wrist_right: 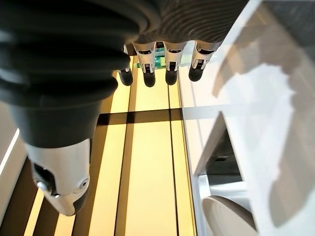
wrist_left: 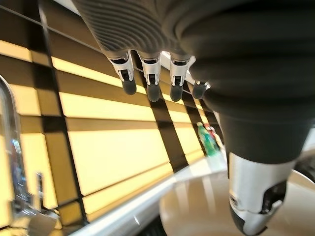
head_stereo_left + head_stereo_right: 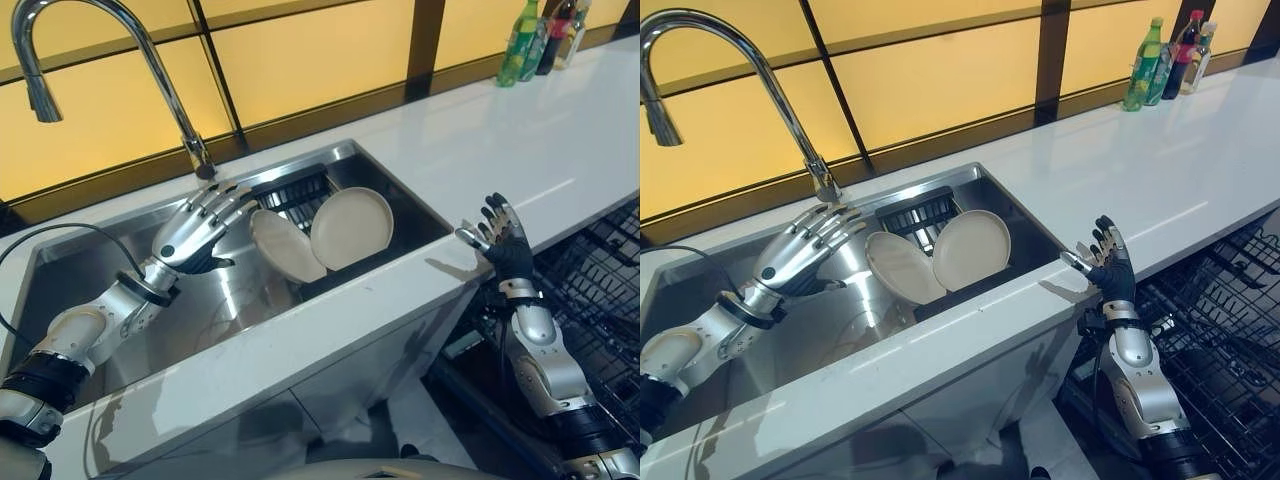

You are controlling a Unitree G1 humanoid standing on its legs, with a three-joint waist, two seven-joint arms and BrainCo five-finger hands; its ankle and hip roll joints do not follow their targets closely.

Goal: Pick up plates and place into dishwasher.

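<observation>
My left hand [image 3: 195, 235], fingers spread and holding nothing, hovers inside the stainless steel sink [image 3: 395, 185], just beside two round beige plates [image 3: 350, 227] leaning upright in a black rack [image 3: 295, 190]. My right hand [image 3: 502, 240], fingers straight, is raised at the white countertop's [image 3: 520, 150] front edge.

Left arm: enters from the lower left of the frame, reaching up toward centre left.
Left robot hand [image 3: 195, 232]: fingers straight, spread, holding nothing.
Right arm: rises from the lower right.
Right robot hand [image 3: 503, 243]: upright, fingers straight, empty.
</observation>
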